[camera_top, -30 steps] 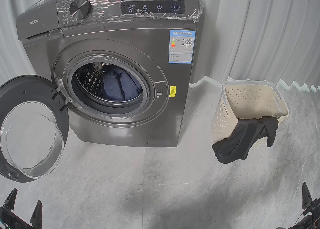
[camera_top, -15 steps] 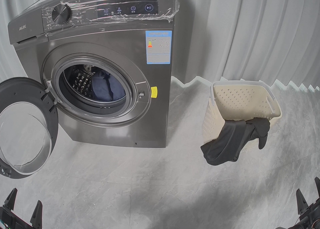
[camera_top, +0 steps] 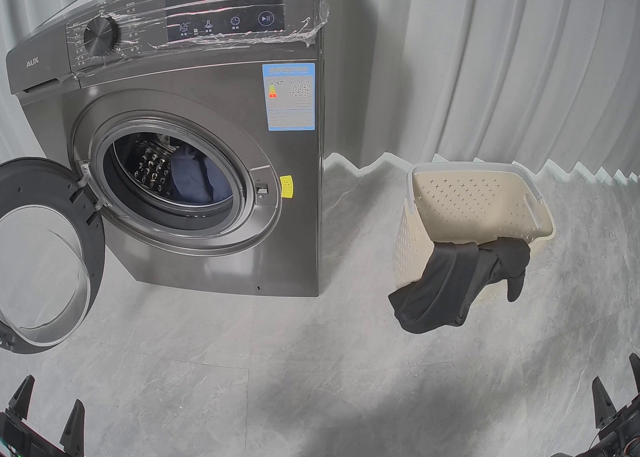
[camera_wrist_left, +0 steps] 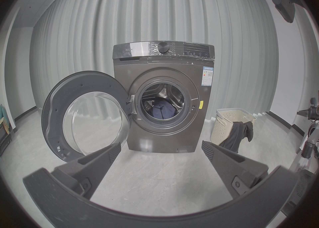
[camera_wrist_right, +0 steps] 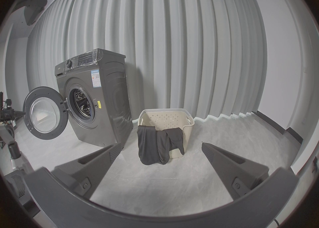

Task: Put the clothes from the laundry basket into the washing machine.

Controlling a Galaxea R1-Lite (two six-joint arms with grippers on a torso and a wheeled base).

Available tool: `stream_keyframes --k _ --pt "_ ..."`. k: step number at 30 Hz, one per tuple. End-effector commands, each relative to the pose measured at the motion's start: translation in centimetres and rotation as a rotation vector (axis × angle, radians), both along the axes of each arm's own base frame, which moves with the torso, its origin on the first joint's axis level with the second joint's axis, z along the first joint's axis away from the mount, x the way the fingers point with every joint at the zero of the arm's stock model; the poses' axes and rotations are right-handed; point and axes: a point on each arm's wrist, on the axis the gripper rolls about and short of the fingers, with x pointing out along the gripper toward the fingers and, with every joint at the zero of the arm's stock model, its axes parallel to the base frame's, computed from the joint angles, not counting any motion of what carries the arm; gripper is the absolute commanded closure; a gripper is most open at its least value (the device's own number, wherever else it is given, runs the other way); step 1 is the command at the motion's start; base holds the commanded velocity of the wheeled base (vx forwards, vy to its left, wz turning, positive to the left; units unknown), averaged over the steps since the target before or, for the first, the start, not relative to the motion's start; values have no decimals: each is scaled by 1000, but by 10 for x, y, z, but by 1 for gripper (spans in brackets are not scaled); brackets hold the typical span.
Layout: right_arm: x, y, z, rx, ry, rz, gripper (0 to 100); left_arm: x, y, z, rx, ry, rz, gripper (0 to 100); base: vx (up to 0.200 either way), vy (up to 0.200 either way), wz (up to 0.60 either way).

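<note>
Head view: dark garment (camera_top: 443, 285) (draped outward) hides the laundry basket (camera_top: 467, 198) front.

The washing machine (camera_top: 297, 238) stands with its round door (camera_top: 40, 185) swung wide open to its left side. A blue garment (camera_top: 193, 180) lies inside its drum. To the machine's right, apart from it, sits the cream laundry basket (camera_top: 477, 202), with a dark garment (camera_top: 447, 282) draped over its front rim and hanging down to the floor. In front of the machine, well short of it, the left gripper (camera_top: 51, 393) and right gripper (camera_top: 615, 372) hover with fingers spread.
</note>
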Motion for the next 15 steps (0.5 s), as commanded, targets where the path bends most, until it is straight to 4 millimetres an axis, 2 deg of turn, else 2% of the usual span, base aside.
stream_keyframes --k 1,4,13,15 --pt "0 0 -5 0 3 -1 0 0 0 -5 -2 4 -1 0 0 -200 0" --pt "0 0 -5 0 3 -1 0 0 0 -5 1 5 -1 0 0 -200 0" --pt "0 0 -5 0 3 -1 0 0 0 -5 -6 3 -4 0 0 0 0" --pt "0 0 -5 -2 3 -1 0 0 0 -5 -3 4 -4 0 200 0 0"
